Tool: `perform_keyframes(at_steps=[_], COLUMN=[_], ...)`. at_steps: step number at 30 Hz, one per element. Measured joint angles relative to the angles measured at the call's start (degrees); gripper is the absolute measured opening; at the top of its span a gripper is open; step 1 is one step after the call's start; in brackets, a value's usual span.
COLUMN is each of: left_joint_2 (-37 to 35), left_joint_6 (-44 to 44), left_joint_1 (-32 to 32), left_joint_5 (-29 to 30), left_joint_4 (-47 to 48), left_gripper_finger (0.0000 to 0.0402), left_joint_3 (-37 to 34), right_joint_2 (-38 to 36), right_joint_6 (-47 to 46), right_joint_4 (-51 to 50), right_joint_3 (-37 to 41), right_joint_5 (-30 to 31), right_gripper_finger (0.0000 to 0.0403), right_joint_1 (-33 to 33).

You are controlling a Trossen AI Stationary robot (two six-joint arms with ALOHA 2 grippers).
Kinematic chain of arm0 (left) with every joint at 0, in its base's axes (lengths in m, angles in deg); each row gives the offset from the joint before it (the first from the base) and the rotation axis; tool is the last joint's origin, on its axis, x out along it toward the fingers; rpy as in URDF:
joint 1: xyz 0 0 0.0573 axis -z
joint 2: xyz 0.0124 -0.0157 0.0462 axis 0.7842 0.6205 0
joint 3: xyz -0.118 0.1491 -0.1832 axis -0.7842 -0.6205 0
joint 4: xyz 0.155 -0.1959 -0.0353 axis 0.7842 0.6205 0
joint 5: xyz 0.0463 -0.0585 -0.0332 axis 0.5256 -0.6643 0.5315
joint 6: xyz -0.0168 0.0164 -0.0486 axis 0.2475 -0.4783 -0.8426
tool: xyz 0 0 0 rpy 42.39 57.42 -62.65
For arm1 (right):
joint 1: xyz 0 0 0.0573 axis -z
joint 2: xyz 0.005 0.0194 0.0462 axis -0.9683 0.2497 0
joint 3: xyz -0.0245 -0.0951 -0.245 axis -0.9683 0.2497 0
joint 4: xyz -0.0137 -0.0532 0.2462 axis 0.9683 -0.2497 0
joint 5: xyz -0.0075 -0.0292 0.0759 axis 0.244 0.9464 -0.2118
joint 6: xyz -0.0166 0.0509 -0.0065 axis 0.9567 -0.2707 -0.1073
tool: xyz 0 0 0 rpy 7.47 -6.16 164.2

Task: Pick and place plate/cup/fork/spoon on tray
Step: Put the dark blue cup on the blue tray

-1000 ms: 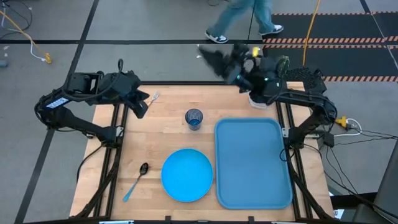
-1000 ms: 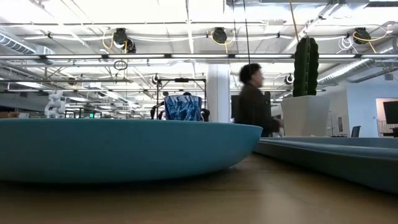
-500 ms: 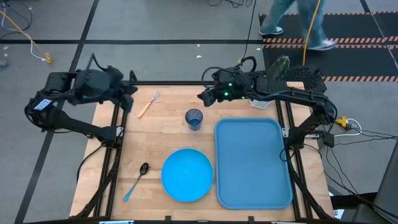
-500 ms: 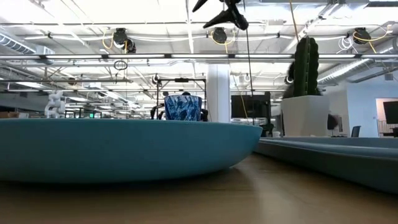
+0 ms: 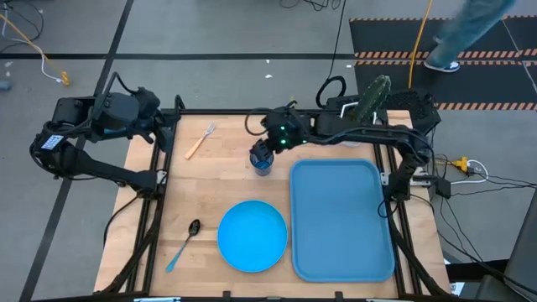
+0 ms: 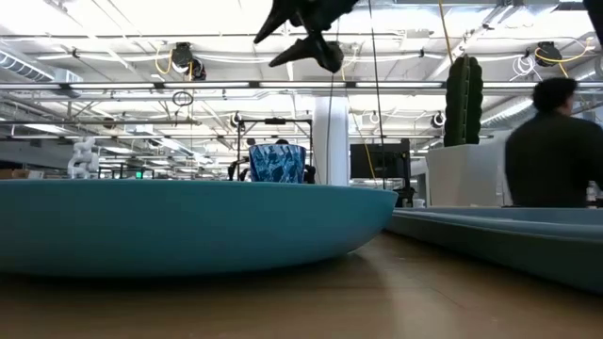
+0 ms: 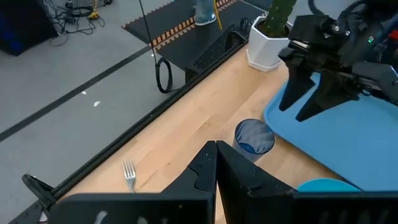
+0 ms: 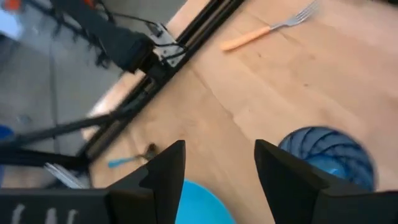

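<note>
Right gripper (image 8: 216, 171) spread above cup (image 8: 328, 155); low view hides gap, seemingly apart.

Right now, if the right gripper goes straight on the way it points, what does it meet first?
Probably the cup. The right gripper, fingers apart, hangs above it, pointing down toward the table. In the right wrist view the cup lies slightly to one side, so it might meet bare wood first.

I am seeing the sky-blue round plate (image 5: 252, 236) lying flat beside the empty blue tray (image 5: 341, 220), the dark-blue cup (image 5: 261, 159) standing upright, the orange-handled fork (image 5: 200, 140) and blue-handled spoon (image 5: 184, 241) lying apart.
</note>
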Motion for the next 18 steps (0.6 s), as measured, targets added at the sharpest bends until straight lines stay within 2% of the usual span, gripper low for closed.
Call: perform_keyframes(at_steps=[4,8,14,18], left_joint_2=[-0.02,-0.04,-0.04,-0.04], left_joint_6=[0.78,-0.04,-1.01,-1.5], left_joint_1=[0.0,0.0,0.0,0.0], left_joint_5=[-1.47,-1.86,-1.9,-1.92], left_joint_4=[0.11,0.27,0.33,0.33], left_gripper_finger=[0.0008,0.0008,0.0008,0.0008], left_joint_3=[0.0,0.0,0.02,0.02], right_joint_2=[2.04,2.56,2.61,2.38], right_joint_6=[6.72,6.15,0.52,-2.59], right_joint_4=[-7.81,-17.4,-18.63,-17.42], right_joint_3=[-2.96,-2.76,1.53,5.0], right_joint_5=[0.0,0.01,0.42,3.93], right_gripper_finger=[0.0168,0.0162,0.0168,0.0168], right_joint_1=[0.02,0.28,1.03,1.65])
